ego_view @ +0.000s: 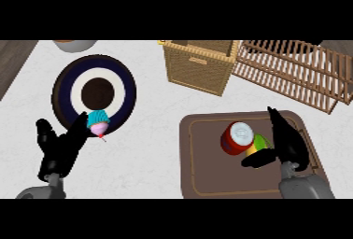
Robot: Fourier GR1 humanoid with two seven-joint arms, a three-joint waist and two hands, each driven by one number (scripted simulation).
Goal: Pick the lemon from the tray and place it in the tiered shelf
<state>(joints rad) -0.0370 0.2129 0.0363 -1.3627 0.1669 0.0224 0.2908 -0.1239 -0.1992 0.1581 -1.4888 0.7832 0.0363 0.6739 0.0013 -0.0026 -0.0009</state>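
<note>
Right hand (286, 142) of mine lies over the brown tray (207, 179), fingers stretched forward and thumb hooked in at the lemon (259, 143), touching its near side. That lemon sits in the tray, pressed against a red can (236, 138). Over at the left, my other hand (59, 147) rests spread on the bench (151, 154) beside a dark plate (66, 88) carrying a cupcake (98, 122). Behind the tray stands the wooden tiered shelf (296, 72).

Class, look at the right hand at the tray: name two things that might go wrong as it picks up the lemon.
1. The red can lies touching the lemon, so the right hand closing in may knock or roll it.
2. Carrying the lemon to the tiered shelf, the arm may clip the wicker basket beside it.
</note>
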